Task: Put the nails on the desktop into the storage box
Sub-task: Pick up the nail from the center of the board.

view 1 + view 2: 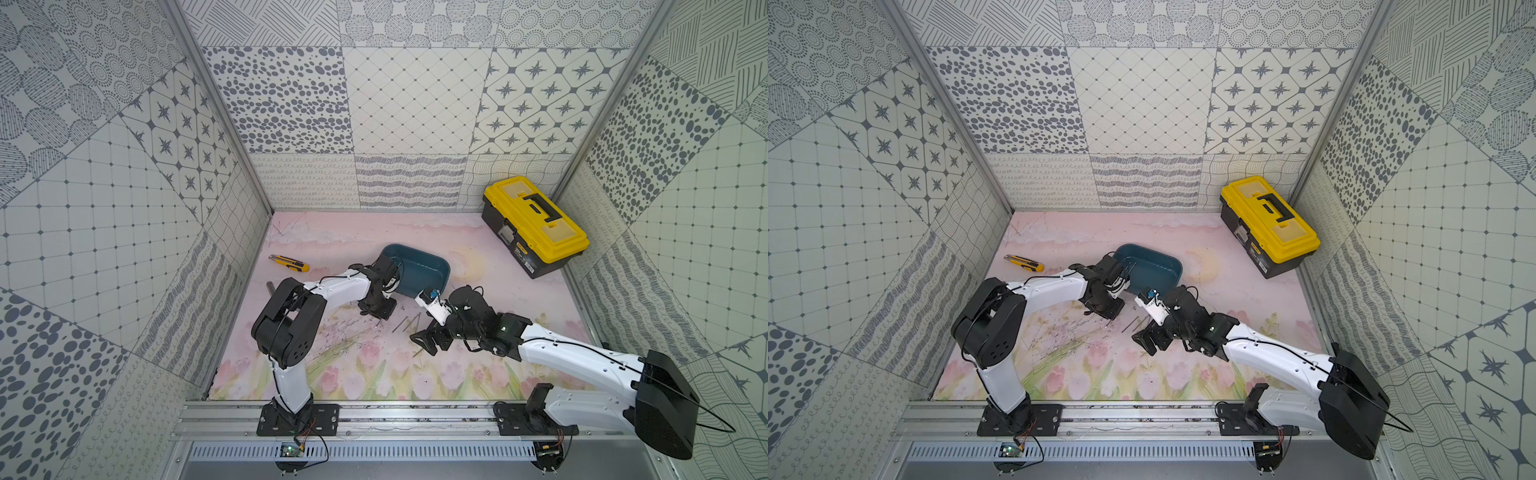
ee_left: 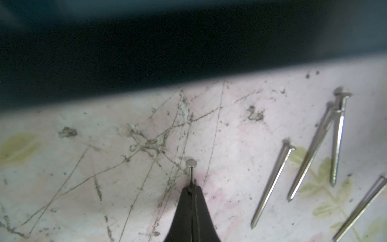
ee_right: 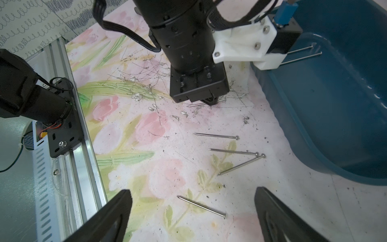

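Lying in storage box (image 3: 335, 125), two nails (image 3: 303, 58); left pincer (image 2: 191, 189) clamped on another nail (image 2: 191, 168), right pincer (image 3: 192, 191) apart.

Nothing here is legible to me. The yellow-lidded toolbox (image 1: 536, 226) has a small sticker (image 1: 520, 250) on its black front, well beyond my right tool (image 3: 192, 190) and too small to read in both top views. In the right wrist view, faint lettering (image 3: 72, 102) runs along the black mounting plate (image 3: 52, 104) at the left arm's base, but it is blurred and unreadable.
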Available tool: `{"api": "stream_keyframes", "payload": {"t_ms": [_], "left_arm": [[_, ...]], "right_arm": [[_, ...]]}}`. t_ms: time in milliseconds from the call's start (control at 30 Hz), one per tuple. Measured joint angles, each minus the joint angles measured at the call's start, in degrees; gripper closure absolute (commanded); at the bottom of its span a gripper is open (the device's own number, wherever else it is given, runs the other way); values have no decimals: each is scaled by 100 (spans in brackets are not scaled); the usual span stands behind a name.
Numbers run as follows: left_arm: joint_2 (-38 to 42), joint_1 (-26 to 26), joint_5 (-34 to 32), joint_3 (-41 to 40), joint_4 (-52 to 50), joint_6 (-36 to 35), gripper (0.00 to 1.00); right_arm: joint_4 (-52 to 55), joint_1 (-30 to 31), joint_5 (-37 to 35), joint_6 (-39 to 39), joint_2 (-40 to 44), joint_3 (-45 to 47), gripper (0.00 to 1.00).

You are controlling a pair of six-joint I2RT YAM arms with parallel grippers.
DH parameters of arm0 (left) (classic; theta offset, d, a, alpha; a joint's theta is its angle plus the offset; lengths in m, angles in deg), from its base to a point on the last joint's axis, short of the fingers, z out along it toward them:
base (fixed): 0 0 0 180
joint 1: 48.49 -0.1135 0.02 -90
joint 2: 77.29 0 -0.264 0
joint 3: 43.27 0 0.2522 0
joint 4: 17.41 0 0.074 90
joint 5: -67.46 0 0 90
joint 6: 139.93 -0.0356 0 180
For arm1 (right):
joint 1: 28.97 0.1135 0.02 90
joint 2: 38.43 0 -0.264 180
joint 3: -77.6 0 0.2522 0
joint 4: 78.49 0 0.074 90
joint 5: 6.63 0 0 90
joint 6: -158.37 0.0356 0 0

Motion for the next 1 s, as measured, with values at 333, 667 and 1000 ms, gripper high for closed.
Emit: {"api": "stream_keyframes", "payload": {"t_ms": [333, 667, 1000], "left_arm": [[210, 26, -81, 116, -247, 0, 100], [446, 31, -114, 166, -448, 2, 100], [660, 33, -164, 883, -876, 105, 100]], "right_arm": [[-11, 0, -35, 0, 0, 7, 3], [-269, 0, -269, -2, 109, 328, 3], [-505, 0, -651, -140, 345, 466, 3]]}}
